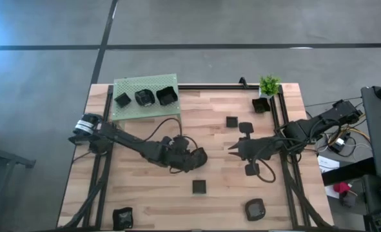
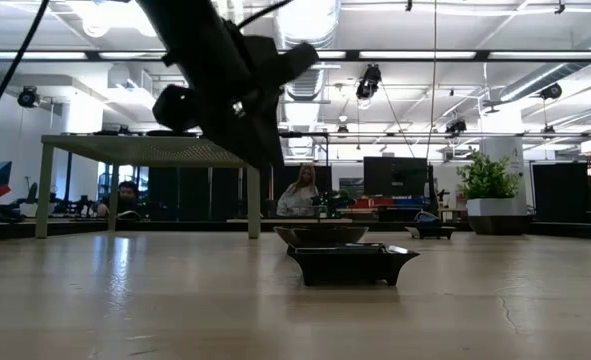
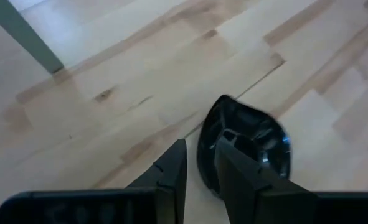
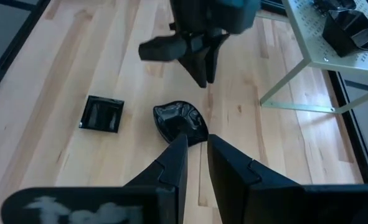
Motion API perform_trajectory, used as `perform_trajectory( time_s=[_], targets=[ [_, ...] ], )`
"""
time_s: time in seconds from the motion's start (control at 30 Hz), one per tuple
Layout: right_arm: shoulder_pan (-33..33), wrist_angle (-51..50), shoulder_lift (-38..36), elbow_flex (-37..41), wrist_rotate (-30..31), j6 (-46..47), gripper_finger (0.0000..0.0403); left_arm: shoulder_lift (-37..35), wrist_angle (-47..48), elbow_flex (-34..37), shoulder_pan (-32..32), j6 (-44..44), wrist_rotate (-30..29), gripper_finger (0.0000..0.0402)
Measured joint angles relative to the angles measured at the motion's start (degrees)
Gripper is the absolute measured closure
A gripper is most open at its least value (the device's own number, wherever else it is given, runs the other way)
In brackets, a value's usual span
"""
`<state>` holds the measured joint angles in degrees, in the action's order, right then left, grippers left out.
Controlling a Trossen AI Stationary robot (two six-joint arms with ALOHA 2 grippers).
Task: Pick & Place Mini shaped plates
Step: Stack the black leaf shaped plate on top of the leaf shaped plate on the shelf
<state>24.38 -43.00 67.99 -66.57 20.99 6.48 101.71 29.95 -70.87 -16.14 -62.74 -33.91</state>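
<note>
Fingers of the left hand (image 3: 199, 180) are empty above a mini plate, frame centre. Right hand (image 1: 232, 147) nearly closed, empty. Three plates (image 1: 145, 97) on green platform (image 1: 129, 87); several remain on tabletop (image 1: 209, 122).

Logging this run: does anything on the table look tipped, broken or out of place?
Nothing stands out. The small black dishes lie scattered on the wooden table, three sit on the green perforated platform, and the potted green plant stands upright.

Glossy black plastic plate (image 3: 249, 146) on smooth pale wood table (image 3: 109, 81).
</note>
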Motion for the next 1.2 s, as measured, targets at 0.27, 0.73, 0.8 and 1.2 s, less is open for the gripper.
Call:
perform_trajectory(
  time_s=[0.27,0.73,0.8,1.2],
  targets=[
    [0.0,0.5,0.0,0.0,0.0,-0.5,0.0344,6.2,-4.8,0.0,0.8,-1.3,0.0,0.0321],
    [0.0,0.5,0.0,0.0,0.0,-0.2,0.0344,8.4,-7.4,0.0,1.8,-0.6,0.3,0.0321],
    [0.0,0.5,0.0,0.0,0.0,-0.2,0.0344,8.7,-7.6,0.0,1.8,-0.7,0.3,0.0321],
    [0.0,0.5,0.0,0.0,0.0,0.0,0.0344,10.6,-10.3,0.0,1.8,-0.1,3.3,0.0321]
  ],
)
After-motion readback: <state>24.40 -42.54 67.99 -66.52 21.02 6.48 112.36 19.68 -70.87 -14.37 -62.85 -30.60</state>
